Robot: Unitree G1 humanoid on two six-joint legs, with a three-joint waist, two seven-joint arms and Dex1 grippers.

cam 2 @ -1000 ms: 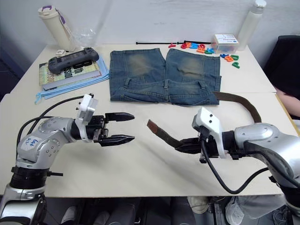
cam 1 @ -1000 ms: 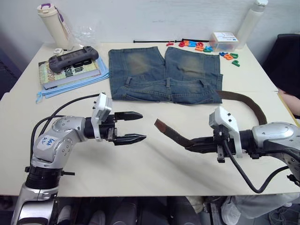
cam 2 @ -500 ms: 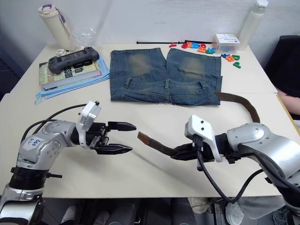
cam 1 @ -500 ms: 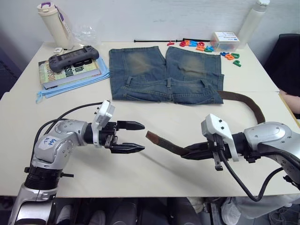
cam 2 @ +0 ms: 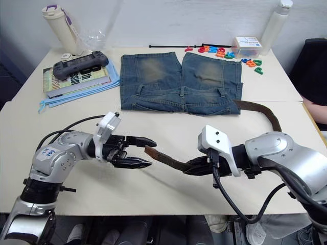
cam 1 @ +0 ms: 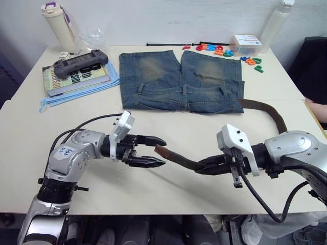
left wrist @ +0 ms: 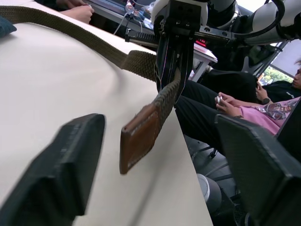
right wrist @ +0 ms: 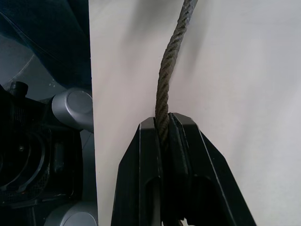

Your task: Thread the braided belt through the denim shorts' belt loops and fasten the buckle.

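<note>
Cream table (cam 1: 168, 191) carries shorts (cam 1: 180, 81), belt (cam 1: 263, 109), book stack (cam 1: 76, 77), two bottles (cam 1: 59, 23), toy letters (cam 1: 217, 51), small box (cam 1: 243, 44)

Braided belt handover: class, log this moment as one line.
right gripper: shut on braided belt | left gripper: open around belt tip | denim shorts: unthreaded

My right gripper (right wrist: 163, 129) pinched onto the braided belt (right wrist: 172, 70), I see it edge-on above the pale table (right wrist: 244, 70)
</note>
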